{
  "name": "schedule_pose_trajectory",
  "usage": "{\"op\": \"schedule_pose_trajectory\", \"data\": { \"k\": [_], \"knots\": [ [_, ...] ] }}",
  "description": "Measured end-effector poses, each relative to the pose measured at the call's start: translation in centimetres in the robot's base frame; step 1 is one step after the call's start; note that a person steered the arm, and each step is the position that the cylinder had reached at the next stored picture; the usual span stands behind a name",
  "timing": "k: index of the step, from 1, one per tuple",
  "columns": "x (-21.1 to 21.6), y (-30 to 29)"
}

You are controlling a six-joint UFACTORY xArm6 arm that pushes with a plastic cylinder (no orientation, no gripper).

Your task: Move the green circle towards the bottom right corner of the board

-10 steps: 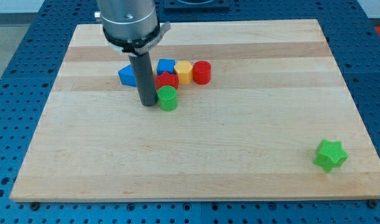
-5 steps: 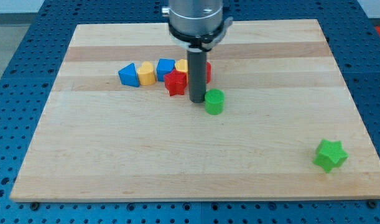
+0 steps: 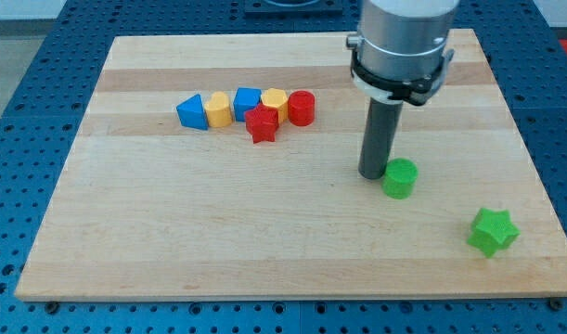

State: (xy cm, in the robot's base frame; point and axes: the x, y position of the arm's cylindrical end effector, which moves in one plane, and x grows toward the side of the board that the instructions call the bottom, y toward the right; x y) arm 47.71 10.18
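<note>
At the far left of the desk (image 3: 79, 232) a cluster of blocks is seen: a blue block (image 3: 191, 111), a yellow block (image 3: 219, 109), a second blue block (image 3: 248, 99), a red star (image 3: 262, 122), a second yellow block (image 3: 275, 99) and a red cylinder (image 3: 302, 108). Further right, my tip (image 3: 373, 173) is set on the desk, touching or just beside the left, slightly far side of the green circle (image 3: 400, 177). No claw is fitted, so no spread or pinch can be told. The green circle is a short upright cylinder, right of centre. The green star (image 3: 493, 231) lies nearer and to the right, towards the target corner, so a push down-right is judged to be called for.
</note>
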Motion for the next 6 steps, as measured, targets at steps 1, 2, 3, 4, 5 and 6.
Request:
{"op": "schedule_pose_trajectory", "data": {
  "k": [1,2,3,4,5,6],
  "knots": [
    [0.7,2.1],
    [0.9,2.3],
    [1.8,2.1],
    [2.7,2.1],
    [2.9,2.1],
    [3.7,2.0]
  ]
}}
